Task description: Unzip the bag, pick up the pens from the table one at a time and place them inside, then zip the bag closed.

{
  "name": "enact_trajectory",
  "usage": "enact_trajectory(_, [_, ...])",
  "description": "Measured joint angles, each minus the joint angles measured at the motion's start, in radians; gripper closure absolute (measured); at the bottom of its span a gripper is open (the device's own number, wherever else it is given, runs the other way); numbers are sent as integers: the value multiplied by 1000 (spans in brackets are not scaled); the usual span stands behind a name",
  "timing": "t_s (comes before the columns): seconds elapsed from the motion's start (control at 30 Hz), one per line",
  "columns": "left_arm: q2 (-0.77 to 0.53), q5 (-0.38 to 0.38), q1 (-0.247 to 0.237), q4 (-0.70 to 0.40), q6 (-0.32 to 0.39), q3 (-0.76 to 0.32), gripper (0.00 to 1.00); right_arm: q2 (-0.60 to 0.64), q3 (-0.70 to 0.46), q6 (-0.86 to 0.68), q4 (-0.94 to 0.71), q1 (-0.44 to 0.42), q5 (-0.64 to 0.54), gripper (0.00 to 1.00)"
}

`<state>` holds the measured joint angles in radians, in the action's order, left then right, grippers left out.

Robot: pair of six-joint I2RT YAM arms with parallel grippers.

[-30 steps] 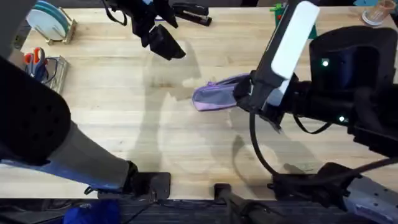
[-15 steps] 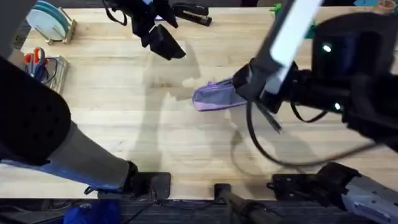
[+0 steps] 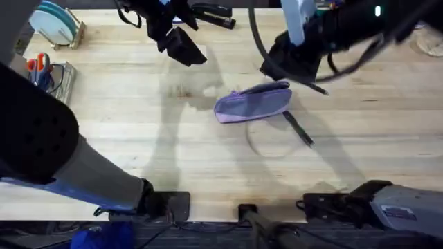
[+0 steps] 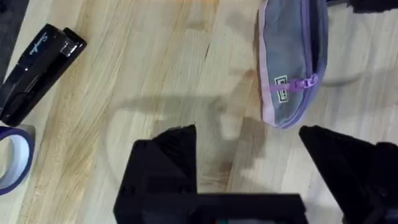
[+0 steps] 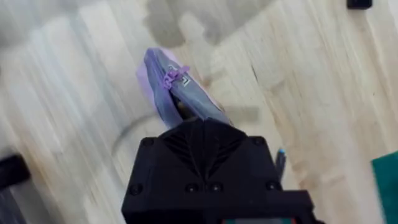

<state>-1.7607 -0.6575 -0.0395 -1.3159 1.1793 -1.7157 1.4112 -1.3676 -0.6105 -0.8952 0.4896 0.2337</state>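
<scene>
Nearest to me in the overhead view, the worktop (image 3: 138, 138) is bare light planks in the lower middle of the frame. Just above that, one black pen (image 3: 298, 128) lies slanted on the wood, right of centre. Its upper end is just beside the right end of the bag (image 3: 250, 104); I cannot tell if they touch.

The lavender bag lies lengthwise near the middle of the frame. In my left wrist view the bag (image 4: 291, 59) shows its purple zipper pull (image 4: 304, 81) near the rounded end. In my right wrist view the bag (image 5: 177, 93) lies partly hidden by the tool's black body.

My right tool (image 3: 296, 66) hangs above and to the right of the bag, high over the table. Its body covers the fingers, which are shut, so I cannot tell whether it has anything.

My left tool (image 3: 181, 47) hangs in the upper left-centre of the overhead frame, well apart from the bag. The left tool (image 4: 245, 134) is spread wide with nothing between its fingers, only bare wood between it and the bag.

Farther off, a black stapler (image 3: 211, 13) lies at the top edge, near the left tool, and a roll of purple tape (image 4: 13, 158) lies beside the stapler (image 4: 38, 67). At the far upper left stand a rack of plates (image 3: 57, 24) and orange-handled scissors (image 3: 39, 67).
</scene>
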Motion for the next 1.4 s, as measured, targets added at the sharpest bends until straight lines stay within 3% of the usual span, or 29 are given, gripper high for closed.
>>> enact_trajectory(0.17, [0, 0, 0, 0, 0, 0, 7, 126, -194, -129, -169, 0, 0, 973])
enact_trajectory(0.33, [0, 0, 0, 0, 0, 0, 7, 188, -296, -281, -308, 0, -1, 973])
enact_trajectory(0.53, [0, 0, 0, 0, 0, 0, 6, 190, -307, -443, -354, 0, -1, 973])
enact_trajectory(0.83, [0, 0, 0, 0, 0, 0, 6, 190, -307, -567, -386, 0, -31, 973])
enact_trajectory(1.4, [0, 0, 0, 0, 0, 0, 7, 202, -309, -606, -400, 0, -55, 972])
